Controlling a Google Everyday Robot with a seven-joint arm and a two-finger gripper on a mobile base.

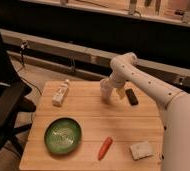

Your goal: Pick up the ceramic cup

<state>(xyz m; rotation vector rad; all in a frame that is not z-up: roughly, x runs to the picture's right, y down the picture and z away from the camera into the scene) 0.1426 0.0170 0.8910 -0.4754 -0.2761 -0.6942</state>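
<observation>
The wooden table [88, 117] fills the lower middle of the view and serves as the landmark for everything else. The robot's white arm [143, 82] reaches in from the table's right side, its bulky body covering the table's right edge, and bends down over the far middle of the tabletop. A black chair [3, 107] stands just off the table's left side.

On the table's near left sits the green bowl [63, 135], round and upright. The white bottle [61, 93] with a label lies on its side near the table's far left corner. A pale sponge-like block [141, 150] rests at the near right, and an orange carrot [105, 147] lies between it and the bowl. A small dark object [132, 96] lies at the far right.

The ceramic cup [105, 89] is at the table's far middle, right at the gripper [109, 90]. 1 cup only is visible there; whether the gripper's fingers are closed around it cannot be told.
</observation>
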